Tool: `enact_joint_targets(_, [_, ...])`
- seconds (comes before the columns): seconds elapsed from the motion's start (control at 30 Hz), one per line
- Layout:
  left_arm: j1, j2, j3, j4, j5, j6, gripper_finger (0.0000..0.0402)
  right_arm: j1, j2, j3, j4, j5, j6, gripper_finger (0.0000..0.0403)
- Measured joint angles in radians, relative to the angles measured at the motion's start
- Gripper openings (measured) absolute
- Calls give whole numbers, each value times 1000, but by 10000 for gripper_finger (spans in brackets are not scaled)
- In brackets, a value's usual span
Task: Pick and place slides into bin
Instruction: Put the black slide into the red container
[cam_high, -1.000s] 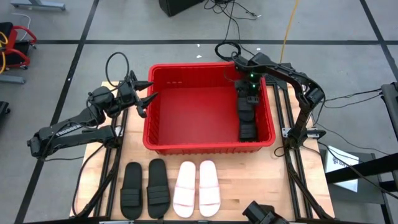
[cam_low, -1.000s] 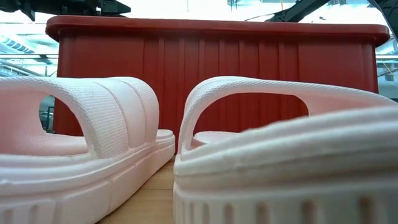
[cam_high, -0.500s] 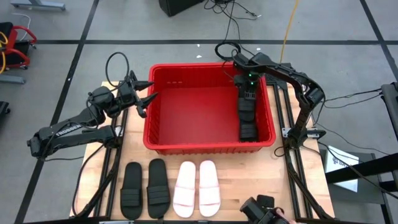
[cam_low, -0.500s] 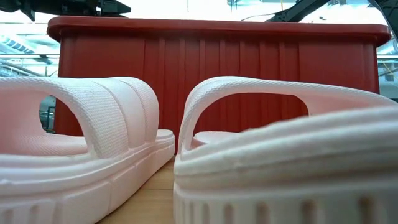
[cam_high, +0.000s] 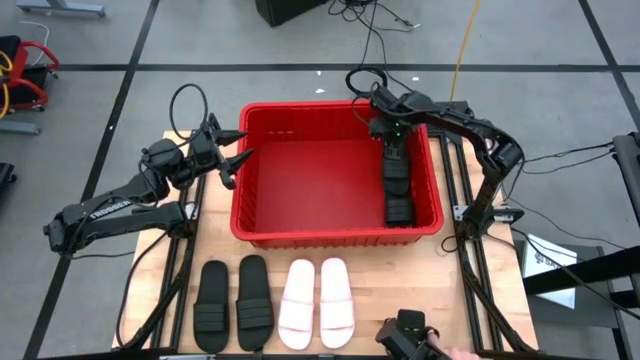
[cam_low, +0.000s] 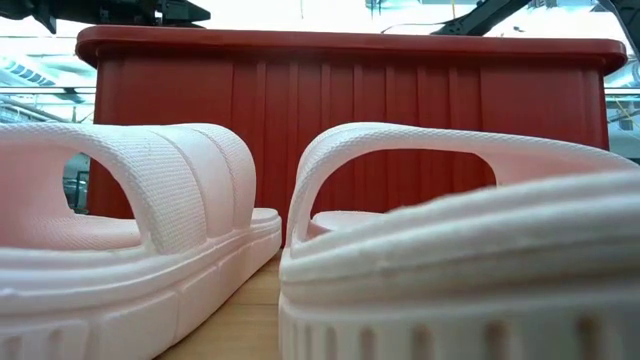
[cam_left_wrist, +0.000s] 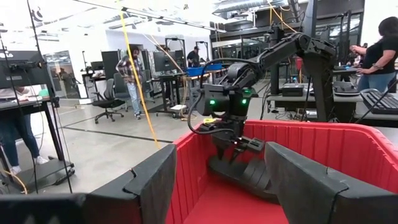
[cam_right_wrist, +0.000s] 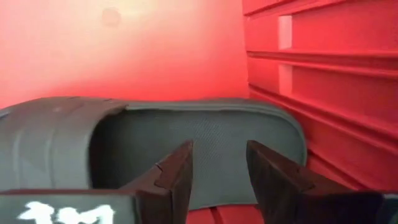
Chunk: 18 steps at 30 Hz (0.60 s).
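I'm hovering my right gripper (cam_right_wrist: 219, 177), fingers spread, over a ribbed black slide (cam_right_wrist: 205, 140) inside the slotted red bin (cam_high: 262, 232); left gripper (cam_high: 232, 155) is waiting, spread.

Red bin (cam_high: 262, 225) w/ black slides (cam_high: 397, 185); pale pink pair (cam_high: 318, 303) outside.

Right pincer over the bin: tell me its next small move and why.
Probably lower a little further into the bin. The right pincer stands open just above a black slide lying inside by the wall, holding nothing. Two black slides and two white slides wait on the table.
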Motion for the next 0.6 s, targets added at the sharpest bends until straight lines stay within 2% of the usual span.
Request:
enact_joint_targets(0.2, [0,0,0,0,0,0,250,24,1,-63,45,7,8,139])
enact_joint_targets(0.6, [0,1,0,-1,0,-2,250,59,3,-119,7,-18,61,136])
